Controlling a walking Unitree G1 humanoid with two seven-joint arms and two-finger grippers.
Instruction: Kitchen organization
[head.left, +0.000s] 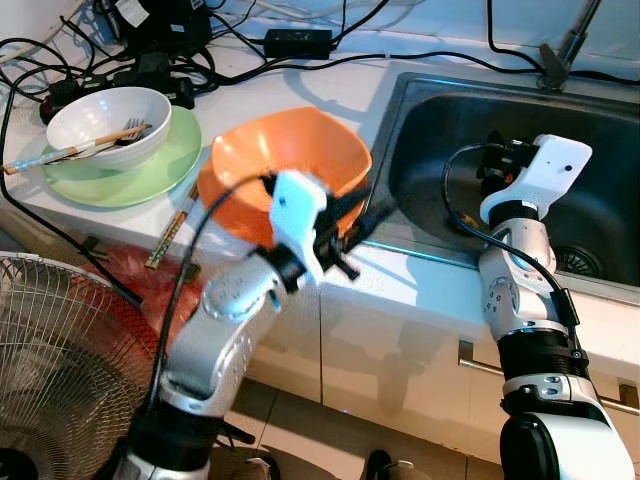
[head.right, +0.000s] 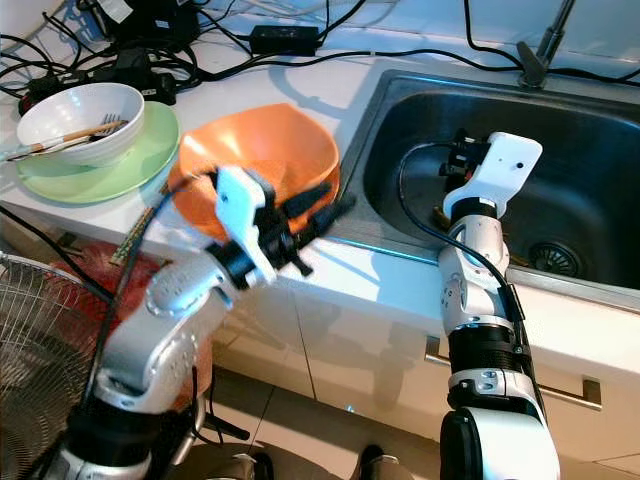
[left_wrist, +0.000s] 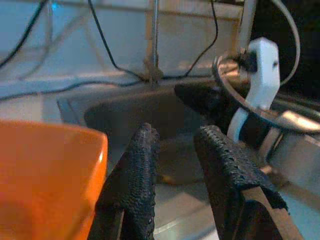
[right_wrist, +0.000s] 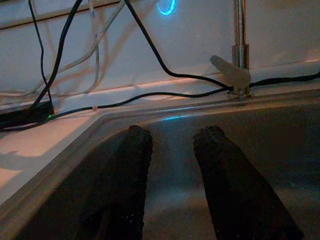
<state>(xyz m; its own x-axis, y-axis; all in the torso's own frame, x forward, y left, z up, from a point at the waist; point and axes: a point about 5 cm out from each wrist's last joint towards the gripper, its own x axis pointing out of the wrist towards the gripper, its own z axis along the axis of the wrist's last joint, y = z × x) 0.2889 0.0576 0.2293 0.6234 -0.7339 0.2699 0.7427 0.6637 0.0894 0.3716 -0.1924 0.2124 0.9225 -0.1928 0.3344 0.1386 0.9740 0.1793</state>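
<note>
Sitting on the counter edge, the orange bowl (head.left: 285, 165) lies at ten o'clock of the left gripper (head.left: 362, 228), just beside it. Its fingers (left_wrist: 137, 175) stand slightly parted, pinching nothing. The right gripper (right_wrist: 172, 165) hangs spread over the sink (head.left: 600, 150).

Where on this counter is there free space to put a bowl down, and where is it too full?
Bare counter lies along the front edge, between the orange bowl and the sink. Another bare strip lies behind the orange bowl, before the cables. The far left is crowded: white bowl on green plate, chopsticks beside them.
</note>
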